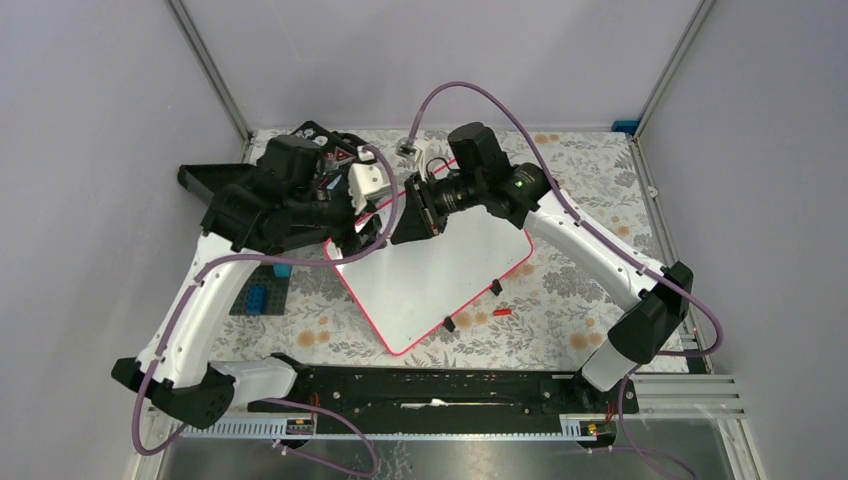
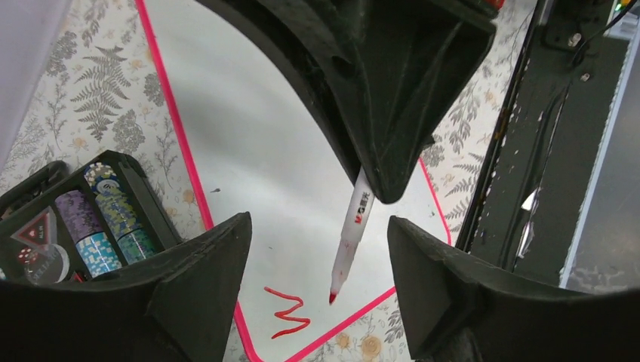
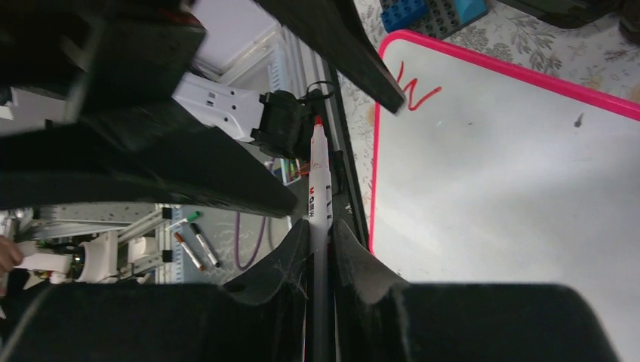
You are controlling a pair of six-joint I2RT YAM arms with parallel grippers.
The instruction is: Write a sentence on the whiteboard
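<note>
Right pincer [image 3: 321, 230] clamps red marker [image 2: 351, 234], tip in the air well above a lone red W [image 2: 287, 313] at the whiteboard [image 2: 287, 136] corner; board lies askew on counter [image 1: 590, 290]. Left pincer [image 2: 317, 226] wide, empty. Unpinned board may slide under pen pressure, skewing letters.

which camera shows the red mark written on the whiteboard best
The left wrist view: the red handwritten squiggle lies whole near the corner of the white pink-rimmed whiteboard, well below the white red-tipped marker. The right wrist view shows it close beside a black robot part. In the top view the left arm covers that corner.
</note>
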